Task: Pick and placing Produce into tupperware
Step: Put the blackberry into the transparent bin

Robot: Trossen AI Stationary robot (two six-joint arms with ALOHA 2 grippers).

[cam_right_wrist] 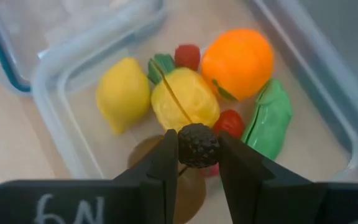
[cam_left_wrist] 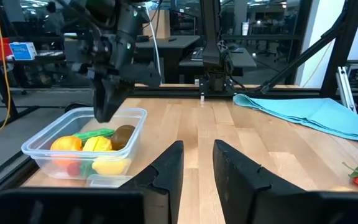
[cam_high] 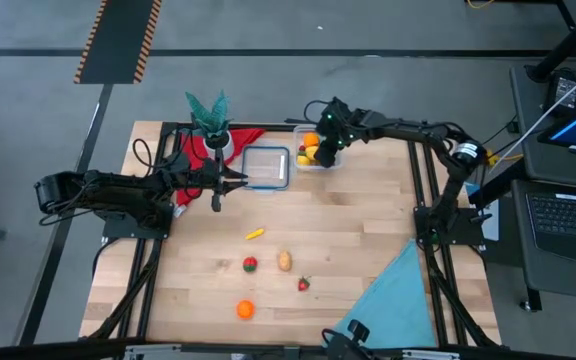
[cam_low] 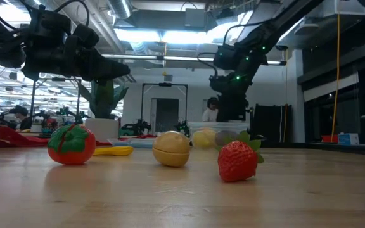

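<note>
Left tool (cam_high: 217,203) hangs above the counter (cam_high: 368,230) just beside the blue-rimmed lid (cam_high: 266,167), fingers parted a little, nothing between them. The potted plant (cam_high: 208,122) stands behind it.

Loose produce mid-counter, well apart from the tub — a yellow piece (cam_high: 255,234), a red tomato (cam_high: 250,264), a tan potato (cam_high: 284,261), a strawberry (cam_high: 304,284), an orange (cam_high: 245,309) nearest the front edge.

Blue cloth (cam_high: 398,295) at the front right corner.

Right tool (cam_right_wrist: 197,163) is poised over the tupperware (cam_high: 320,150) at the far edge, clamped on a small dark bumpy berry (cam_right_wrist: 198,145). The tub already holds several pieces.

Step in hand, as judged: the drop-off. The next move calls for lowering slightly inside the walls and parting the fingers so the berry lands among the others. Five pieces are left to fetch.
</note>
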